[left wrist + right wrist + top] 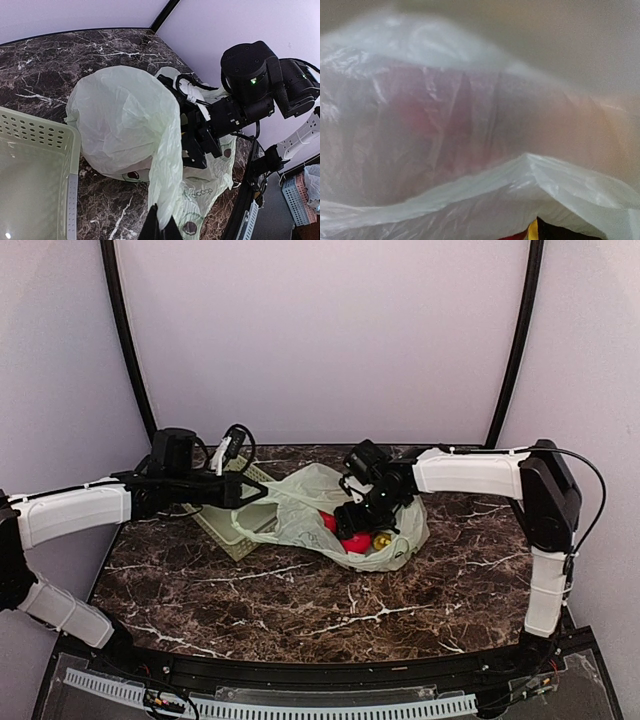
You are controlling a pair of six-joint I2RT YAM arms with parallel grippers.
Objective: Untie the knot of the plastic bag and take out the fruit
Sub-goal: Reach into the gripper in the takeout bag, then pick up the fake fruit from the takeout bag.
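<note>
One plastic bag (300,502), pinched by a strip in the closed left claw (160,226). Fruit (353,541) is seen close by the right claw (358,512), whose spread cannot be told.

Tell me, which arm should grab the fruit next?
Right. The right end effector sits at the mouth of the plastic bag, just above the red fruit. The left end effector is busy, shut on the bag's edge, holding it up.
</note>
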